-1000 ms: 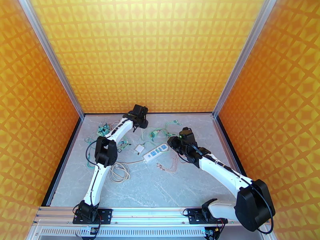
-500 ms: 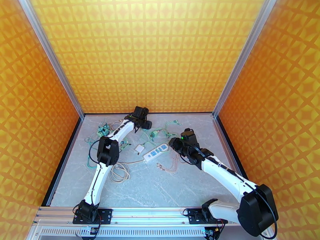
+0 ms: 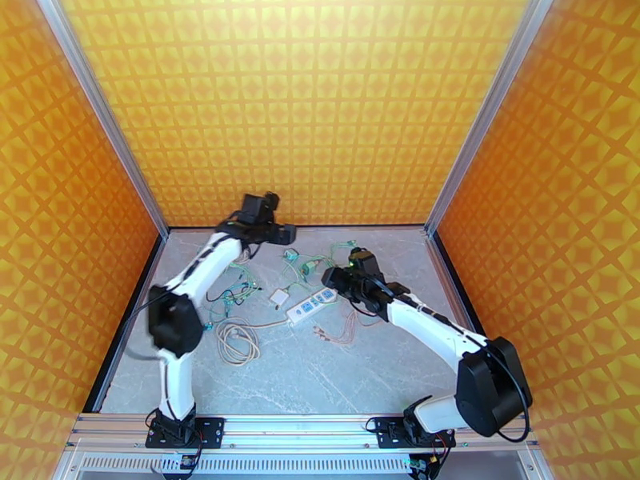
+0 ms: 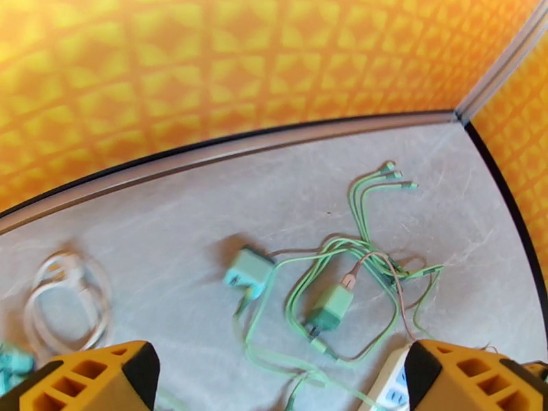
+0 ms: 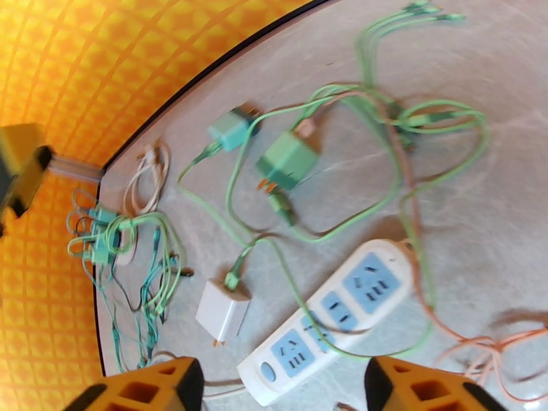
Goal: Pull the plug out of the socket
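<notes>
Right wrist view: no plug is seen in the socket (image 5: 329,316); the white plug (image 5: 222,312) lies loose just left of it on the worktop. Right gripper (image 5: 284,388) and left gripper (image 4: 277,381) are open and empty. Risk: the green cable (image 5: 294,285) draped across the socket could be snagged and the socket dragged.

My grey table (image 3: 336,378) carries the white strip (image 3: 312,306), a white plug (image 3: 278,297) just beside it, green chargers (image 5: 288,161), tangled cables (image 5: 103,235) and a coiled cord (image 3: 238,343).
</notes>
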{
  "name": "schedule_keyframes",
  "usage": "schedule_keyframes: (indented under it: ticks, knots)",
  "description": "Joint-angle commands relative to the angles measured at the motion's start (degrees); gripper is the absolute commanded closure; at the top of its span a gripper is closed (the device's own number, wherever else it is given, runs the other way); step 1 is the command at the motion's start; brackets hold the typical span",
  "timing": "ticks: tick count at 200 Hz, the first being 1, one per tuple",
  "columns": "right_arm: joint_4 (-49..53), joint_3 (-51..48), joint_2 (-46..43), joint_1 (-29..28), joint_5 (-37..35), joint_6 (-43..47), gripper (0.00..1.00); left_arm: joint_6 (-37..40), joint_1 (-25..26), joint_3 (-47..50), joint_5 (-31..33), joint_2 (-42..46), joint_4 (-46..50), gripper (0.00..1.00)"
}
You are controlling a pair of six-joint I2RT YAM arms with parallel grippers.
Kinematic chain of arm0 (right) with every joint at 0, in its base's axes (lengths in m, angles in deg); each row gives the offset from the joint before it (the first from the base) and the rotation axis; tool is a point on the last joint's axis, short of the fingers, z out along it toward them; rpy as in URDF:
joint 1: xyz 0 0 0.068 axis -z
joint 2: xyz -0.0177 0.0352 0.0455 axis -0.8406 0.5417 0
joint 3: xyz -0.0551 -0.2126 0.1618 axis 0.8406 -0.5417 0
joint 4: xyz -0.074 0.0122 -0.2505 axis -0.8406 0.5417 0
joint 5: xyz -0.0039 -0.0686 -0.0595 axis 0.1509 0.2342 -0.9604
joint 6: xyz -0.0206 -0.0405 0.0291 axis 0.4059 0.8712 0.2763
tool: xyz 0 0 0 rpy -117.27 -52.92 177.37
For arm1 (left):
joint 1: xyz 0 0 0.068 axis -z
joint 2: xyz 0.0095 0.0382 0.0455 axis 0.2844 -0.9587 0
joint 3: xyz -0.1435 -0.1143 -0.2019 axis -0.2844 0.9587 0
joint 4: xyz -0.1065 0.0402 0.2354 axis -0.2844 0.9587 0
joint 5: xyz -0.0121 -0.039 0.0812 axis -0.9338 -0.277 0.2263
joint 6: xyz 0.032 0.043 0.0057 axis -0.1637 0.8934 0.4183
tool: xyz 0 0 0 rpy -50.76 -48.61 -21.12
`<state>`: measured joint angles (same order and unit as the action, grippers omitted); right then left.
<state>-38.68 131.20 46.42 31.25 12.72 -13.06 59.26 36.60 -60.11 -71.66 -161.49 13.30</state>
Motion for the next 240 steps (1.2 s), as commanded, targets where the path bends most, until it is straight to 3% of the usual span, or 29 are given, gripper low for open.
schedule_keyframes:
  ticks: [1, 8, 60, 108, 197, 240]
  knots:
    - [-1.2, 2.1, 1.5, -1.6, 1.4, 1.6, 0.10, -2.5, -4.6, 7.8, 1.0, 3.4, -1.2, 0.01]
    - [-1.2, 2.5, 1.9, -2.0, 1.4, 1.6, 0.02, -2.6, -6.1, 9.8, 1.3, 5.0, -1.1, 0.01]
    - [-1.6, 3.6, 3.6, -4.7, 1.6, 1.3, 0.01, -4.9, -17.4, 20.9, 2.7, 11.4, -3.9, 0.01]
    - [-0.1, 3.3, 2.8, -5.2, 1.7, 1.3, 0.02, -1.7, -24.4, 15.0, 3.2, 4.5, -0.6, 0.00]
    - [3.3, 2.2, 0.2, -5.2, -1.0, 1.4, 0.02, 6.5, -25.2, -4.2, 3.5, -14.5, 9.4, 0.02]
    - [3.9, 1.8, -0.2, -5.2, -1.3, 1.4, 0.01, 6.5, -25.1, -6.5, -2.8, -18.4, 11.5, 0.04]
